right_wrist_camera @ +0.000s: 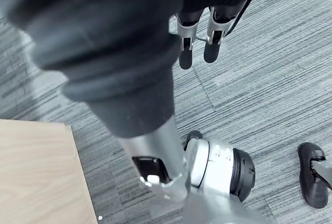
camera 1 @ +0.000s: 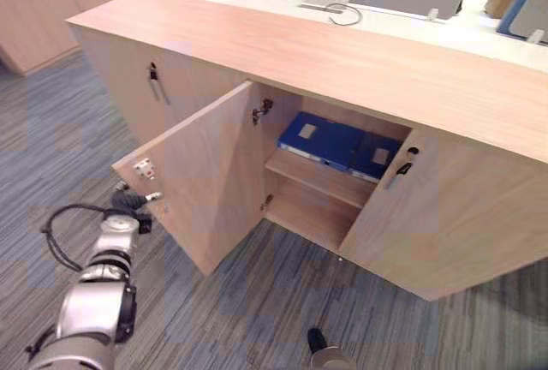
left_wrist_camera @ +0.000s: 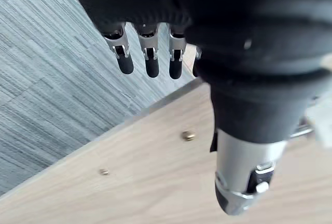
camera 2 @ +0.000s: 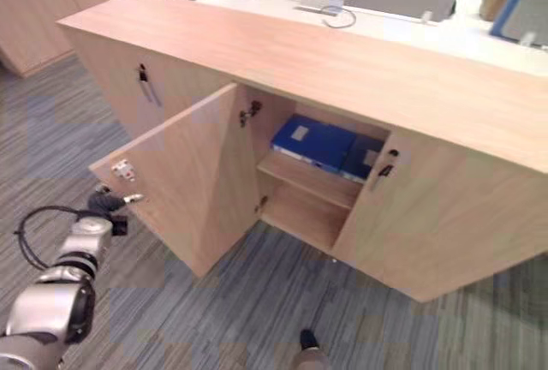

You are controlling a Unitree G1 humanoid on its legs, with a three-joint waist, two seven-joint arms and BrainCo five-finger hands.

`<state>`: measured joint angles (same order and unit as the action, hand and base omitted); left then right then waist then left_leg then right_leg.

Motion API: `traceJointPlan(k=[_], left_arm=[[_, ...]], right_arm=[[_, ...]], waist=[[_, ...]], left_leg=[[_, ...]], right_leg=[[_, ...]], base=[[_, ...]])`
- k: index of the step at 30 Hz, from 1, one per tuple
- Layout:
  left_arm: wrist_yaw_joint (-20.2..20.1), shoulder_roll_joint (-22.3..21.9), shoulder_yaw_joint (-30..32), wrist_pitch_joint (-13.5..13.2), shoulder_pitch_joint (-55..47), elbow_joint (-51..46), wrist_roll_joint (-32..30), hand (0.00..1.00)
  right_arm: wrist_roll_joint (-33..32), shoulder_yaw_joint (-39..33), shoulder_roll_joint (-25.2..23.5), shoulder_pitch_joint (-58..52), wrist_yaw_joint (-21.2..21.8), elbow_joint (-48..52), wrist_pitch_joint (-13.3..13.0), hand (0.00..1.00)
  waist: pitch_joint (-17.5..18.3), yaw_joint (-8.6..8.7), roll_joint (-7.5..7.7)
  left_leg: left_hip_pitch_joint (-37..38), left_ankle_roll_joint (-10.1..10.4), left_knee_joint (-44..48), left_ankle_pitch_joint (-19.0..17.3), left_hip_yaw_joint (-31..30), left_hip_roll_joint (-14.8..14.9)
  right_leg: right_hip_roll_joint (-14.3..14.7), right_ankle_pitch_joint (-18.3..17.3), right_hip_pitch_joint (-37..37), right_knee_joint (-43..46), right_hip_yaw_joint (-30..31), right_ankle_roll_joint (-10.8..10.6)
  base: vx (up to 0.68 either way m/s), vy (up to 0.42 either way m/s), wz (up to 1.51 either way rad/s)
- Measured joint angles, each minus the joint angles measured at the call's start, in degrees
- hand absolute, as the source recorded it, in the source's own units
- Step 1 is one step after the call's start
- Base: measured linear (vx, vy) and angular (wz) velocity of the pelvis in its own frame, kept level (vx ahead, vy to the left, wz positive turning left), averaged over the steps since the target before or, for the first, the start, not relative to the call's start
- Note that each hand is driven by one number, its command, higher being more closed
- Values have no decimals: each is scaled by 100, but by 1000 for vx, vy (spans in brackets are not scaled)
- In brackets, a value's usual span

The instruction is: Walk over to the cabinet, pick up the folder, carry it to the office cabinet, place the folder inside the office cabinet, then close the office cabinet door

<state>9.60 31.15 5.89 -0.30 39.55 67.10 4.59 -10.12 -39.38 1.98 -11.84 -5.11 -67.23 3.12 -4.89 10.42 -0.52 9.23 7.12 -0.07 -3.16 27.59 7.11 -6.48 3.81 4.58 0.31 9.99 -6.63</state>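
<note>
While office cabinet (camera 1: 342, 62) stands w/ door (camera 1: 205, 182) swung open, blue folder (camera 1: 321, 139) lies inside on upper shelf (camera 1: 308, 180), long axis along cabinet front, label facing out. L hand (camera 1: 128, 205) by door's free edge, fingers straight; R hand (right_wrist_camera: 185, 47) low before cabinet, fingers relaxed, empty.

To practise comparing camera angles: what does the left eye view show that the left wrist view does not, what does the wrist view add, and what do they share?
Left eye view, not the wrist view: the whole office cabinet, two blue folders on its upper shelf, and the white desk behind it.
Left wrist view, not the eye view: a close look at the fingers of the left hand, straight and holding nothing, and two small metal studs in the wood.
Both: the left hand at the open door, over grey striped carpet.
</note>
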Motion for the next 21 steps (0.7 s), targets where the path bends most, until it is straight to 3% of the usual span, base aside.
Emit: traceJointPlan(k=[3, 10, 21], left_arm=[[79, 212, 215, 68, 177, 120, -12, 0], [132, 231, 208, 119, 192, 121, -166, 0], [337, -15, -991, -6, -34, -262, -229, 0]], right_arm=[[-23, -3, 5, -187, 4, -2, -3, 0], [-209, -2, -31, -338, 80, -118, -52, 0], [-207, 23, -29, -342, 24, 66, -82, 0]], waist=[[-6, 43, -5], [-46, 42, 46], [-89, -139, 137]], left_leg=[[6, 30, 1, -18, 91, 55], [86, 80, 4, -52, 163, 60], [72, 77, 2, -59, 37, 27]], right_leg=[[89, 26, 46, 11, 135, 10], [109, 34, 49, 32, 214, 8], [25, 8, -9, 32, 135, -26]], base=[[20, -28, -25], [-8, -1, -7], [4, 4, 5]])
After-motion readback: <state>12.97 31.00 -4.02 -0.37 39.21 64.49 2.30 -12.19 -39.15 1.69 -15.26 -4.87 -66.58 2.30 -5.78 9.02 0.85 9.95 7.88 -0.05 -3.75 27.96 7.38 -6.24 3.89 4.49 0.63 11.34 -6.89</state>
